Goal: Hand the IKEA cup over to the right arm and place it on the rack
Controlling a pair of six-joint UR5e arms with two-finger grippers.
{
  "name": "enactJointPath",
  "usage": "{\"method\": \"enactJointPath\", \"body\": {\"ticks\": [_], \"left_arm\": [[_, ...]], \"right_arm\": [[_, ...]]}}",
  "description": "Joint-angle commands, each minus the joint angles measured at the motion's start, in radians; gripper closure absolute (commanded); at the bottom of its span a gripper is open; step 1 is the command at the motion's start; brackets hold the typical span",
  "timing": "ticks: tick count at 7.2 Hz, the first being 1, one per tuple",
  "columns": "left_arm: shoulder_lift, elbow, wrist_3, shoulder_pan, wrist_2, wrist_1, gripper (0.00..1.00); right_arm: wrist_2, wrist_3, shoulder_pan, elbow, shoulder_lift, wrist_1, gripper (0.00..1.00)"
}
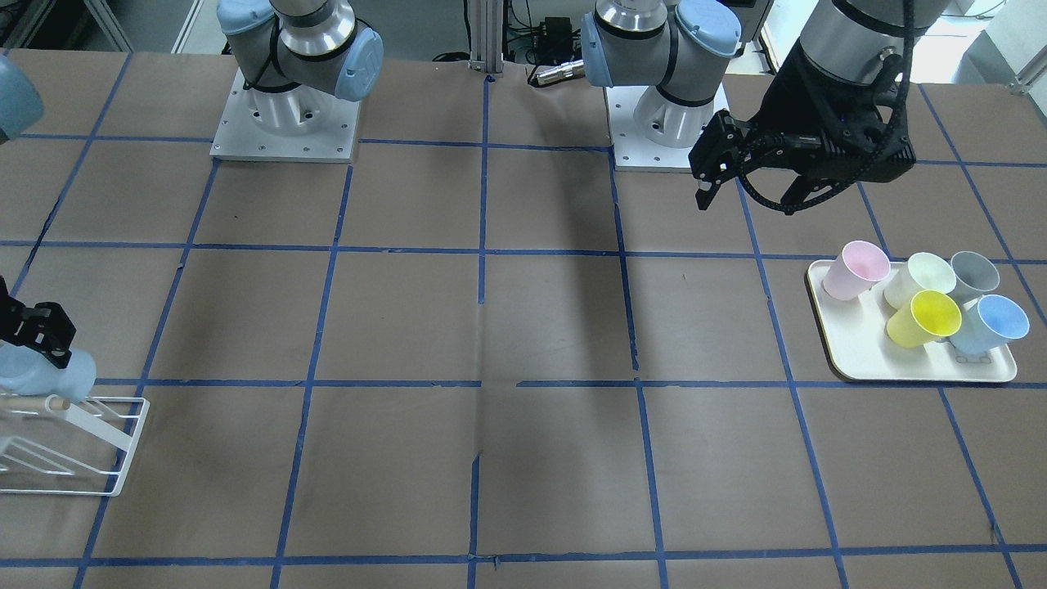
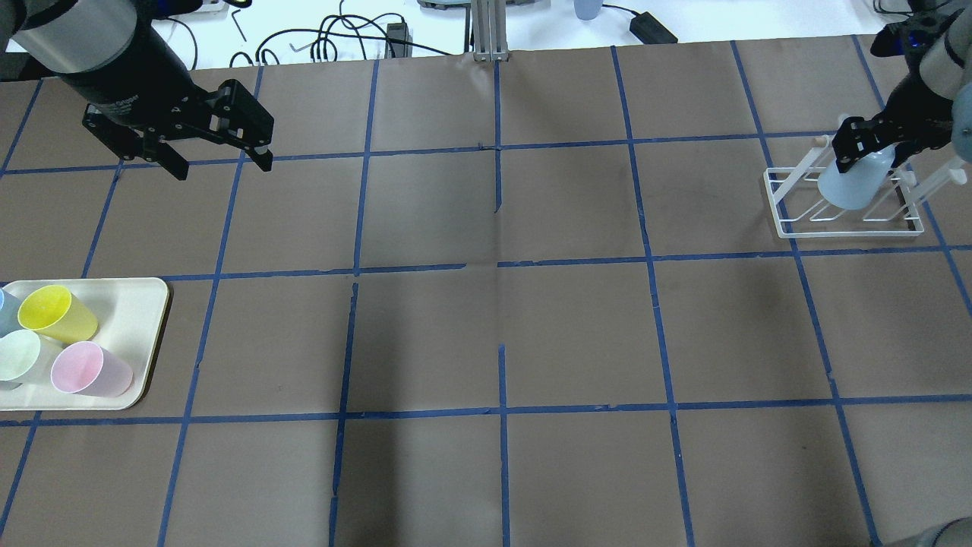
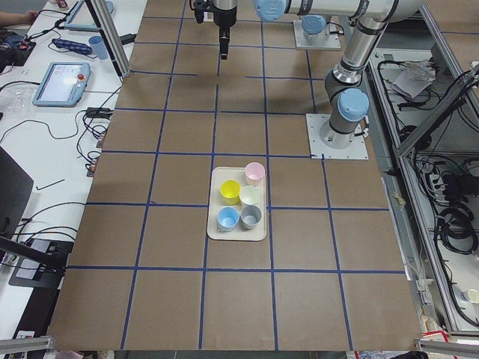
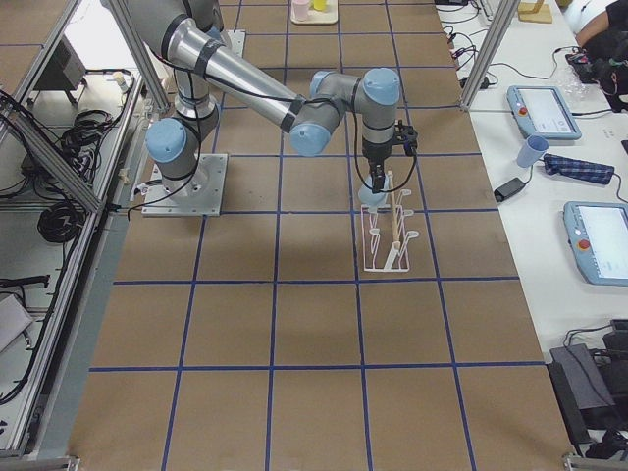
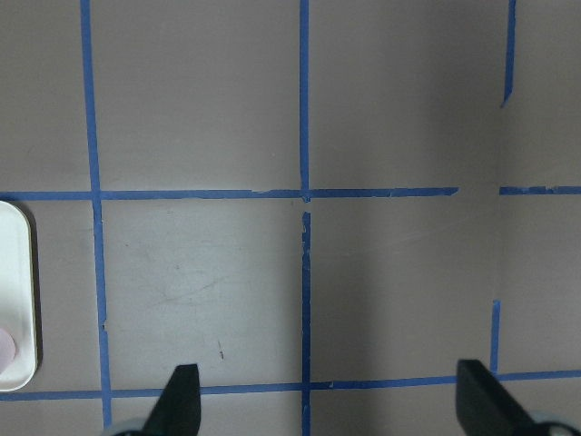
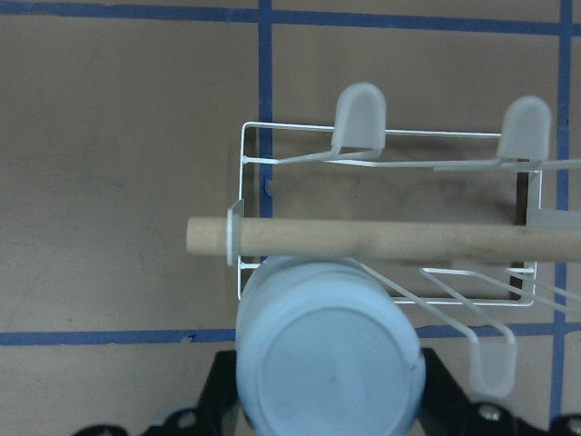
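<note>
My right gripper (image 2: 866, 146) is shut on the base of the pale blue IKEA cup (image 2: 850, 184). It holds the cup mouth-down and tilted over the near end of the white wire rack (image 2: 790, 220). In the right wrist view the cup's base (image 6: 327, 359) sits just below the wooden rod (image 6: 381, 238). I cannot tell whether the cup rests on a prong. The cup (image 1: 45, 375) and the rack (image 1: 106, 458) also show at the left edge of the front view. My left gripper (image 2: 222, 165) is open and empty, above bare table; it also shows in the front view (image 1: 748, 196).
A cream tray (image 1: 851, 360) holds a second pale blue cup (image 1: 994, 323) and a yellow (image 1: 924, 319), a pink (image 1: 855, 270), a pale green and a grey cup. The tray (image 2: 144, 304) lies at the right of the front view. Blue tape lines cross the brown table.
</note>
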Motion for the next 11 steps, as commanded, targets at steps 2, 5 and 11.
{"method": "enactJointPath", "body": {"ticks": [2, 5, 11], "left_arm": [[-0.001, 0.005, -0.005, 0.000, 0.004, -0.006, 0.00], [-0.007, 0.020, -0.006, 0.000, 0.003, -0.017, 0.00], [-0.029, 0.063, -0.006, 0.002, 0.004, -0.060, 0.00]], "right_arm": [[0.004, -0.005, 0.000, -0.003, 0.000, 0.003, 0.28], [0.005, -0.005, 0.000, -0.013, 0.000, -0.001, 0.00], [0.004, -0.002, 0.010, -0.148, -0.156, 0.323, 0.00]]}}
